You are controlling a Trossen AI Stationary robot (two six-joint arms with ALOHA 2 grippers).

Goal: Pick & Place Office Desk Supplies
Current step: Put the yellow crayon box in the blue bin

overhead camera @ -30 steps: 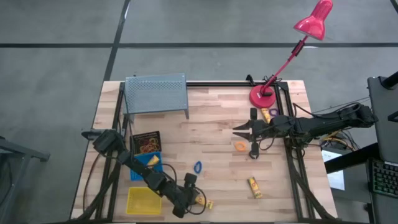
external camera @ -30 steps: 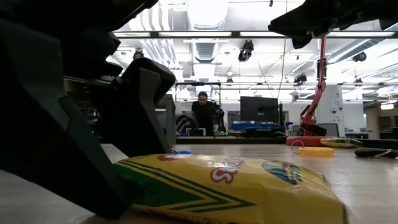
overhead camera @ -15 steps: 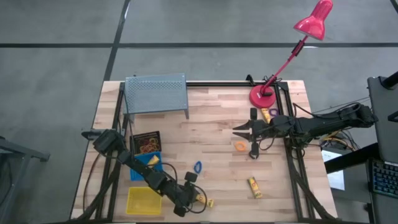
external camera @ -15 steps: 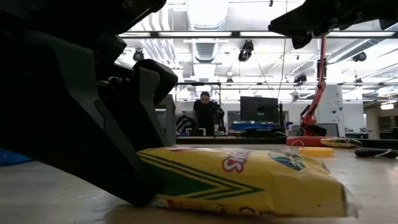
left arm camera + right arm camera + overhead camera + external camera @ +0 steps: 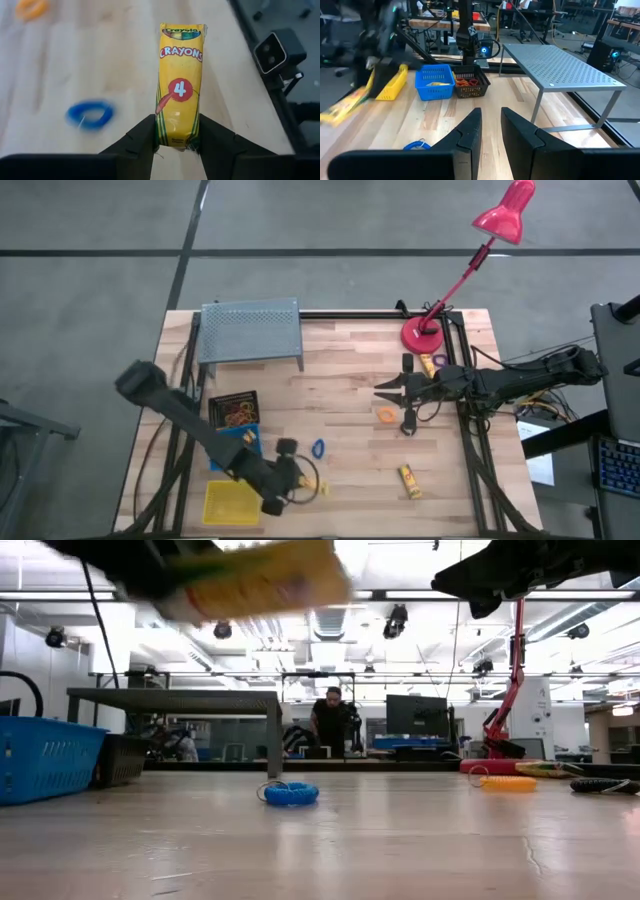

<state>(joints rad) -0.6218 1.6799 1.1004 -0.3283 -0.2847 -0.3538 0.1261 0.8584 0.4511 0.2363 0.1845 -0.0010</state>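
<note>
My left gripper [image 5: 176,142] is shut on a yellow Crayons pack [image 5: 181,85] near the table's near edge, next to the yellow bin [image 5: 230,502]. The low view shows the pack [image 5: 255,580] high above the wood. My right gripper [image 5: 392,392] hovers slightly open at the table's right side, above an orange ring [image 5: 387,415]. A blue ring [image 5: 318,448] and a second yellow pack [image 5: 409,480] lie flat on the wood. Another yellow item [image 5: 428,365] and a purple ring [image 5: 440,361] lie by the lamp base. My left gripper pinches the Crayons pack by its bottom end [image 5: 175,136] between the two fingers, one on each long side. The pack runs on straight out past the fingertips, along the fingers. It is lifted clear of the table.
A black bin [image 5: 235,408] with rubber bands, a blue bin [image 5: 235,445] and the yellow bin stand in a row at the left. A grey mesh shelf [image 5: 250,330] stands at the far left, and a pink lamp's base [image 5: 422,335] at the far right. Bare wood lies in the middle.
My left gripper has risen from the table with the Crayons pack and moved a little toward the left edge. The pack lay on the wood a second ago and is now lifted clear. The right arm has kept still.
</note>
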